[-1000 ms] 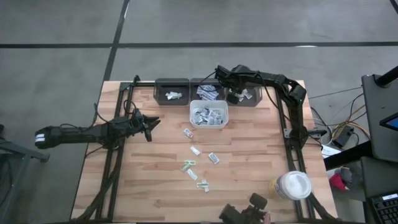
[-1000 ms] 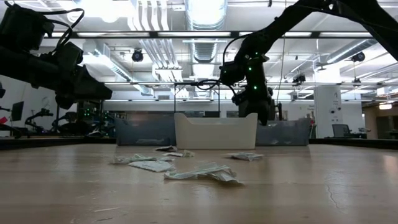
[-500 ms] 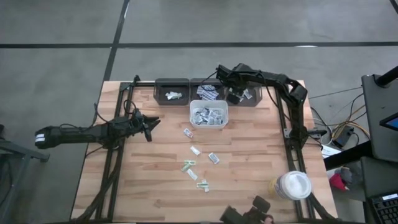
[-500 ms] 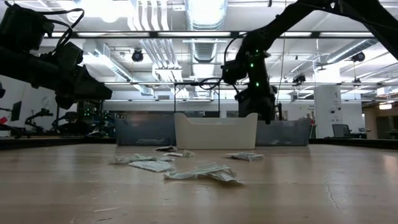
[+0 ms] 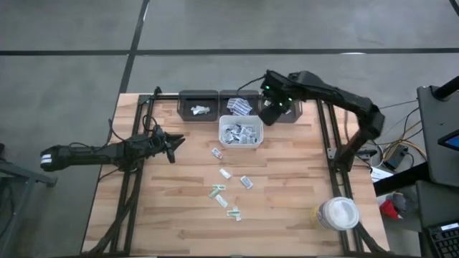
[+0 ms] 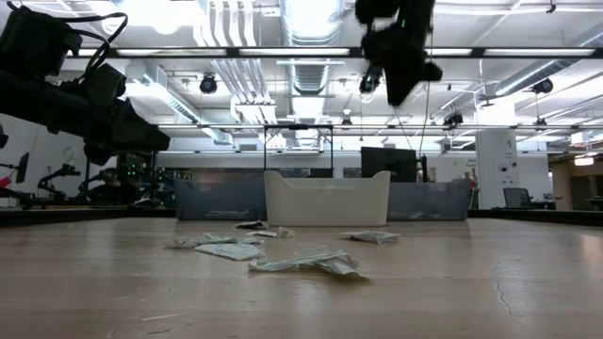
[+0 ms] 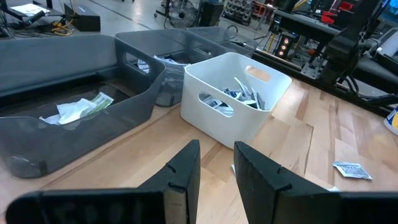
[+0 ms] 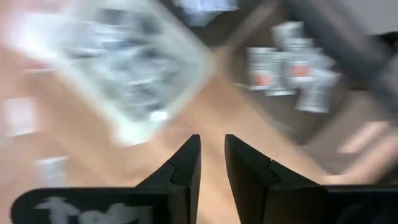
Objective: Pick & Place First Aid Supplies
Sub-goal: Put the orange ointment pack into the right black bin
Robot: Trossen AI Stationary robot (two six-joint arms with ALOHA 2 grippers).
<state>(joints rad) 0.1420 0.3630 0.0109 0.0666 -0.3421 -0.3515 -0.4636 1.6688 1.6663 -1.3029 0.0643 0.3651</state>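
Over the far bins, high view: my right gripper (image 5: 271, 109) hangs raised beside the white bin (image 5: 241, 133); my left gripper (image 5: 174, 145) waits at the table's left.
Supplies, high view: loose sachets (image 5: 225, 173) lie mid-table, others fill the white bin.
Low view: sachets (image 6: 300, 260) lie flat before the white bin (image 6: 327, 198).
Left wrist view: fingers (image 7: 181, 175) slightly apart, holding nothing.
Right wrist view: fingers (image 8: 186, 165) slightly apart, empty; picture smeared.
Risk: flat sachets may slip the pinch; closing on overlapping ones could lift two.
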